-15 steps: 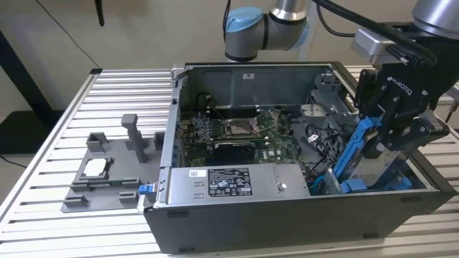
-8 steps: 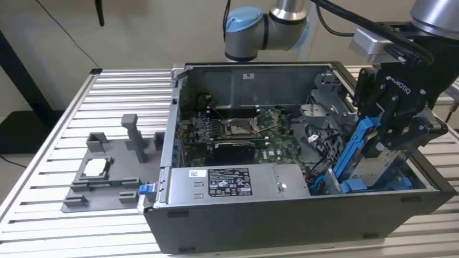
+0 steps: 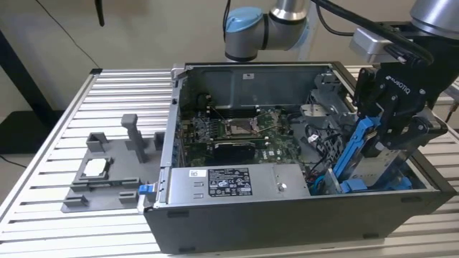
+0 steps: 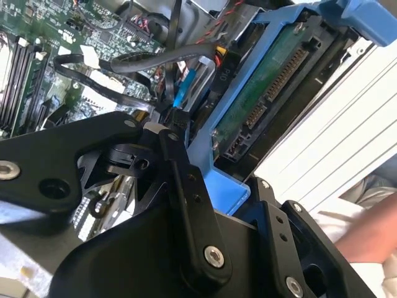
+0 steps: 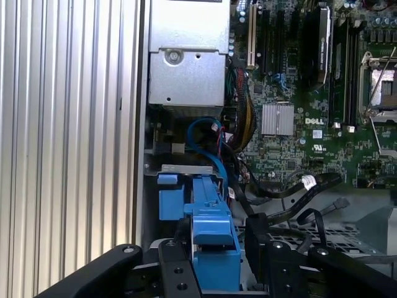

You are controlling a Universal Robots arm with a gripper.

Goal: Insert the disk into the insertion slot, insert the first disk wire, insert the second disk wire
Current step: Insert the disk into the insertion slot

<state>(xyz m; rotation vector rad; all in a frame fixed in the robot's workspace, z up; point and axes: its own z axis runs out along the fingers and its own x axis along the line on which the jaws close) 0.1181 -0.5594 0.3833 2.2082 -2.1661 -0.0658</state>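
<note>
My gripper (image 3: 387, 141) is shut on the disk (image 3: 371, 161), a silver-grey drive in a bright blue carrier. It holds the disk steeply tilted over the open computer case's corner at the exterior view's right. The disk's low end sits at the insertion slot (image 3: 345, 186), a grey bay with blue tabs beside the case wall. In the first wrist view the blue carrier (image 5: 214, 239) shows between my black fingers (image 5: 175, 264), pointing at the bay (image 5: 180, 171). The second wrist view shows the disk's green underside and connectors (image 4: 273, 81). Loose black wires (image 5: 307, 183) lie on the case floor beside the bay.
A silver power supply box (image 3: 229, 183) with a label fills the case's front. The green motherboard (image 3: 244, 129) lies behind it. A grey fixture (image 3: 100, 183) holding a small chip (image 3: 95, 169) rests on the slatted table (image 3: 43, 215). A person's sleeve (image 4: 372, 230) is near.
</note>
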